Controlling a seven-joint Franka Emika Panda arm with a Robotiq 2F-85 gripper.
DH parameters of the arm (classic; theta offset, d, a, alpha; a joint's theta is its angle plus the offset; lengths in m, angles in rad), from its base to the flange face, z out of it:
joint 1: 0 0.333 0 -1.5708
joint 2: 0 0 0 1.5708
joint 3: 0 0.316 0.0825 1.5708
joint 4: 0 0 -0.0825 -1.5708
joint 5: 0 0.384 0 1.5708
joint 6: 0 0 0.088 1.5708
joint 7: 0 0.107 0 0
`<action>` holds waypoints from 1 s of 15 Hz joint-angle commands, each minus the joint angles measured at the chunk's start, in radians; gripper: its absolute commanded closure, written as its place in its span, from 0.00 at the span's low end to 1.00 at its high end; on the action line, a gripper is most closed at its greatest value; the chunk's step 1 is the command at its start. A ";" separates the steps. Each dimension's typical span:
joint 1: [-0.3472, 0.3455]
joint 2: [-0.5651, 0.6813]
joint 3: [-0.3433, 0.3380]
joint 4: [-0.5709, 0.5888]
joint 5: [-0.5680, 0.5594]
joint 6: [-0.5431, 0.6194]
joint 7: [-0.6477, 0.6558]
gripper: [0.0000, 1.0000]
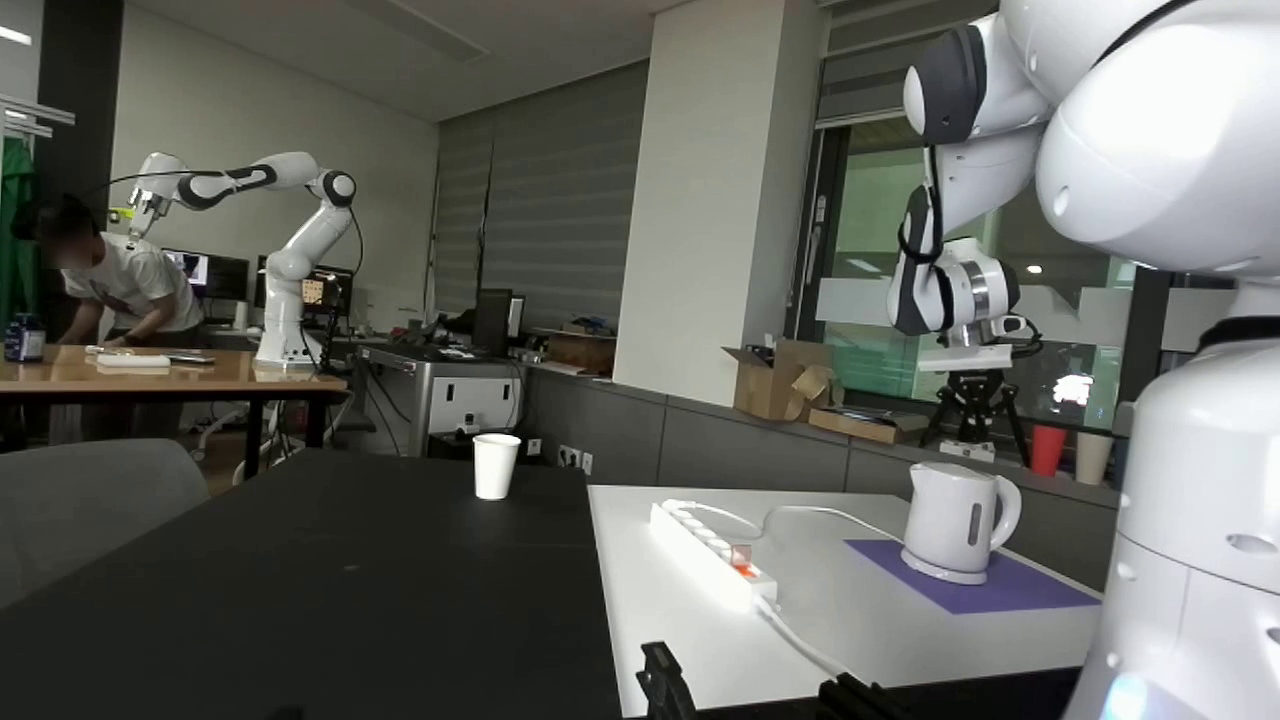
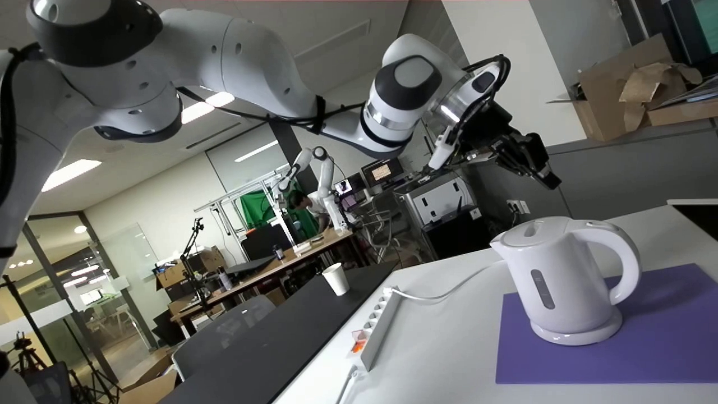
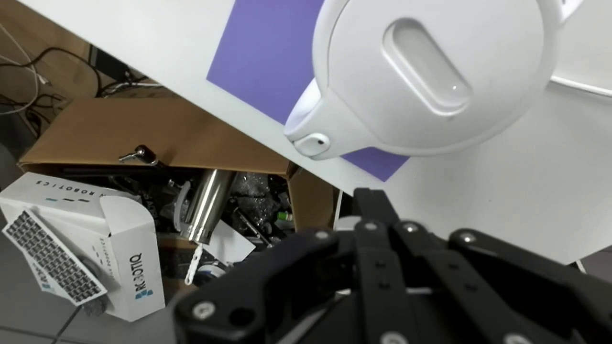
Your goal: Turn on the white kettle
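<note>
The Panda arm (image 2: 241, 64) is arching overhead. A purple mat (image 2: 667, 342) is lying under the upright white electric kettle (image 2: 564, 280). The Robotiq gripper (image 2: 548, 177) is hanging above, clenched on nothing. I'm judging this the approach; at the handle (image 2: 629, 266), an oval tab (image 3: 312, 144), perhaps the switch, is probably needing a press next.

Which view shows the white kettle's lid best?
Wrist view: it looks down on the lid, large, recess clear, top edge cropped. In an exterior view the lid lies foreshortened, recess visible; in an exterior view the lid is nearly edge-on, recess indiscernible.
</note>
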 commanded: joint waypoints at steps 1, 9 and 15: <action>0.061 -0.100 -0.043 -0.064 -0.115 -0.078 0.008 0.88; 0.034 -0.285 0.098 -0.076 -0.236 -0.467 -0.250 0.27; 0.042 -0.407 0.192 -0.182 -0.333 -0.579 -0.414 0.00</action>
